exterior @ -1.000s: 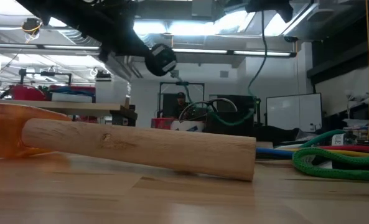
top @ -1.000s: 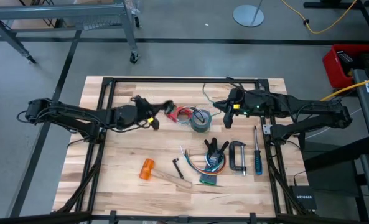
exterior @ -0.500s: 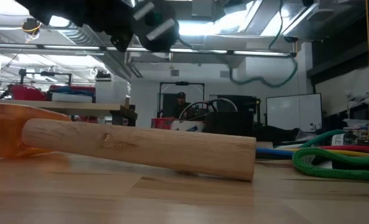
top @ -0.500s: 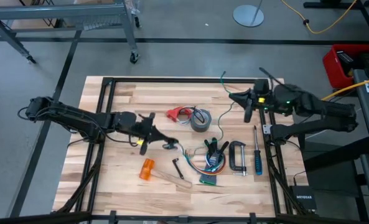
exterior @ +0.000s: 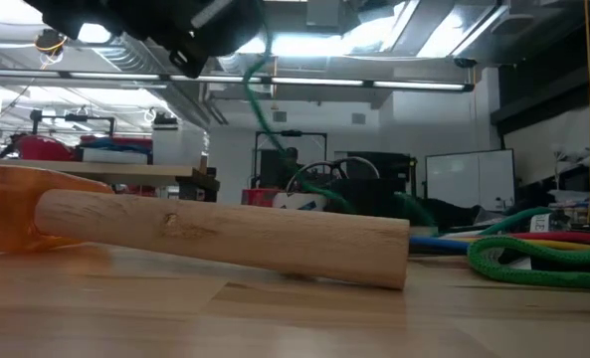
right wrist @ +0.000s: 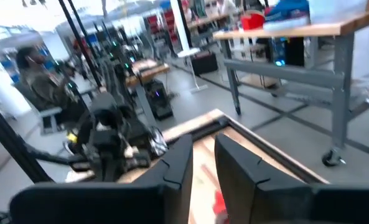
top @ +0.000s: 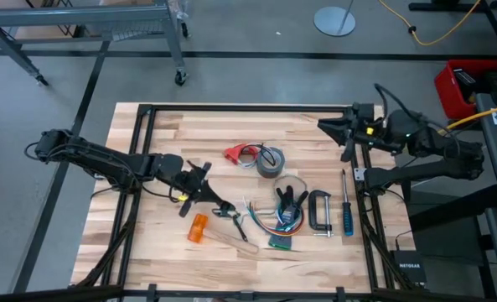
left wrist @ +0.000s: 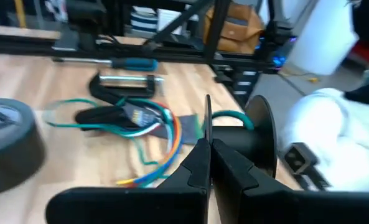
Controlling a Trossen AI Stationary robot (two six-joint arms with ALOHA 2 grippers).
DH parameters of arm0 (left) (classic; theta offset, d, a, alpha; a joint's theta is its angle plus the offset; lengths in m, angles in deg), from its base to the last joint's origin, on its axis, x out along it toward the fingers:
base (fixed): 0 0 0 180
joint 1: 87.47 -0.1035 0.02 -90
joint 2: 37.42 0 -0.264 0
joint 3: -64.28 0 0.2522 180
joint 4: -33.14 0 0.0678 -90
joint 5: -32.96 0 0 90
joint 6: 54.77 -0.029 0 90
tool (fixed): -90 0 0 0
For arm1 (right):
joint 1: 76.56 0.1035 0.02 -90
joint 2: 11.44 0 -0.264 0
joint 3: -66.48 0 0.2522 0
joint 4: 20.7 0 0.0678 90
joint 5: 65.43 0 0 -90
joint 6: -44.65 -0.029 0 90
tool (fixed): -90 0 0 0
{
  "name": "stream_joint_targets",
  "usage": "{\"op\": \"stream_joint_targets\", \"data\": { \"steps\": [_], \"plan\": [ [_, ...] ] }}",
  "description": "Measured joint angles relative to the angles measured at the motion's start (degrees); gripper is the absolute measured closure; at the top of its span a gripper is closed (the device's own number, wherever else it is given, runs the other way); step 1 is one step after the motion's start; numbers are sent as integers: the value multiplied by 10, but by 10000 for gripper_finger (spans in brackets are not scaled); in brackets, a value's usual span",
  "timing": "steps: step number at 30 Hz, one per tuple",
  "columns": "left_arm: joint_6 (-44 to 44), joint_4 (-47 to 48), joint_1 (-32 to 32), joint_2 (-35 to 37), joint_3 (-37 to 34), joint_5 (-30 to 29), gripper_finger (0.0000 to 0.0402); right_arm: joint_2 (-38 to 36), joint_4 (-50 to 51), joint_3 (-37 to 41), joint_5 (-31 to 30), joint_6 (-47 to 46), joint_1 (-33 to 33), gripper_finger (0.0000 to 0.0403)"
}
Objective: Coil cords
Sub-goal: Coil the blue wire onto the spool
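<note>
We see L gripper [top: 199, 178] clamped tight on puck [left wrist: 260, 142] w/ green cord [top: 246, 208], down-left of tape roll [top: 271, 163], red-ended cord [top: 241, 153] touching roll, R gripper [top: 345, 134] right of roll, fingers slightly apart, holding nothing

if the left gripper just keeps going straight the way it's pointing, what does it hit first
Probably the bundle of coloured wires lying ahead of the left gripper, with the black clamp beyond; how high it rides above the table is unclear.
</note>
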Motion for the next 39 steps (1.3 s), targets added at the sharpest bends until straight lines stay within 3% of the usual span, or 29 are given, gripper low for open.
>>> {"op": "stream_joint_targets", "data": {
  "steps": [5, 13, 19, 24, 29, 39],
  "plan": [
    [33, 12, -6, 0, 0, 65, 401, 2, -40, 0, 57, -15, 0, 330],
    [38, 6, -14, 0, 0, 137, 401, 79, -38, 0, 270, -65, 0, 329],
    [-5, 5, -14, 0, 0, 209, 401, 165, -39, 0, 309, -78, 0, 329],
    [-38, -37, -12, 0, 0, 211, 402, 240, -43, 0, 327, -77, 0, 329],
    [-63, -66, -13, 0, 0, 211, 401, 304, -53, 0, 386, -75, 0, 329],
    [-16, -50, -14, 0, 0, 170, 402, 384, -160, 0, 452, -61, 0, 329]
  ]
}}
